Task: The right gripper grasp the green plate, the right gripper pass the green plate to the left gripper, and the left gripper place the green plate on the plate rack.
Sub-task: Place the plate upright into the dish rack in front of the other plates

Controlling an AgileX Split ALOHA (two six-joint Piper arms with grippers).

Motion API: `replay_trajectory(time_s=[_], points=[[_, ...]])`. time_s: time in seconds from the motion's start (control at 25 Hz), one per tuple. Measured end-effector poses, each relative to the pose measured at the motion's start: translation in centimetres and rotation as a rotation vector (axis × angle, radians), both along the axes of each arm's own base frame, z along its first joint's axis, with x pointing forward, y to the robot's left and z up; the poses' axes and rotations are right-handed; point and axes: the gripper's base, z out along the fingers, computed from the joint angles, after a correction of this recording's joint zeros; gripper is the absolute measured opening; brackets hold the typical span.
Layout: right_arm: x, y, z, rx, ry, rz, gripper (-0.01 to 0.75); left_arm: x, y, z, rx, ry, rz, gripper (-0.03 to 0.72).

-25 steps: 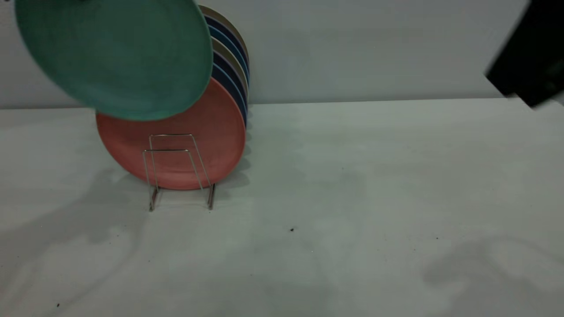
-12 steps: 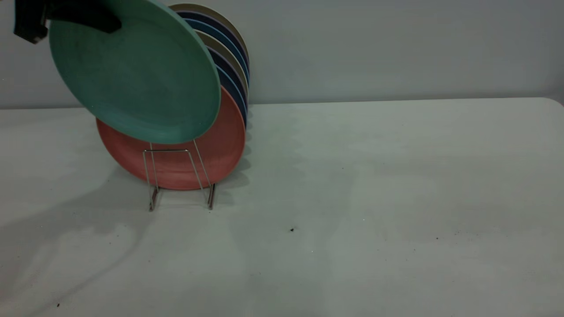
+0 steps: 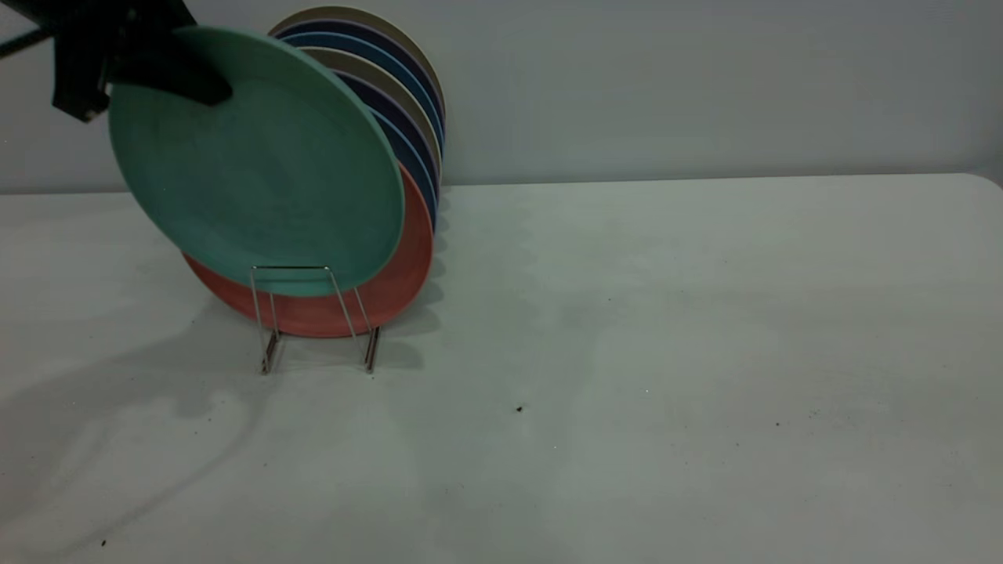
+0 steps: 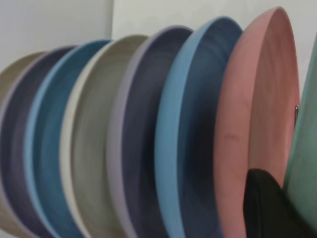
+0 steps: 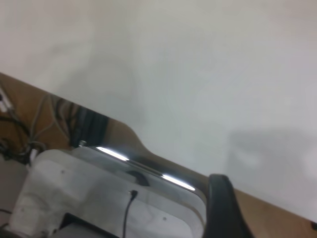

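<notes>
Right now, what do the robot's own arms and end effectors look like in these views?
The left end effector is matte black and blocky, with broad, flat-sided fingers and a small pale spot on its lower corner; a thin black cable shows at its left. In the left wrist view only one rounded black finger tip appears. Of the right end effector, only a curved, glossy black finger shows in its wrist view. No markings are legible.

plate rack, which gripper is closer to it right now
Left. The left gripper holds the green plate by its upper rim just above the plate rack. The right gripper is out of the exterior view, away from the rack.
</notes>
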Motion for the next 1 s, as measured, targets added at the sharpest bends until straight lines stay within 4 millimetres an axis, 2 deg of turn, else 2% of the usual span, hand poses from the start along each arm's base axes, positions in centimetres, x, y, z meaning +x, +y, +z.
replay_trajectory(time_s=[0.24,0.36,0.68,0.8,1.0], points=[[-1.3,-0.8,0.6,-0.062,-0.05,-0.032,0.482,0.4,0.1,-1.1,-0.024,0.047,0.06,0.107],[-1.9,-1.1,0.9,-0.082,-0.082,-0.035,0.482,0.5,0.1,-1.4,-0.036,0.067,0.087,0.142],[-3.5,-1.8,1.0,-0.13,-0.099,-0.07,0.482,0.5,0.1,-1.6,-0.076,0.114,0.156,0.41],[-4.3,-2.2,-0.5,-0.163,-0.075,-0.083,0.482,0.3,0.1,-0.7,-0.097,0.121,0.196,0.474],[-6.4,-2.5,-4.1,-0.175,-0.029,-0.099,0.482,-1.0,0.3,2.7,-0.103,0.104,0.247,0.495]])
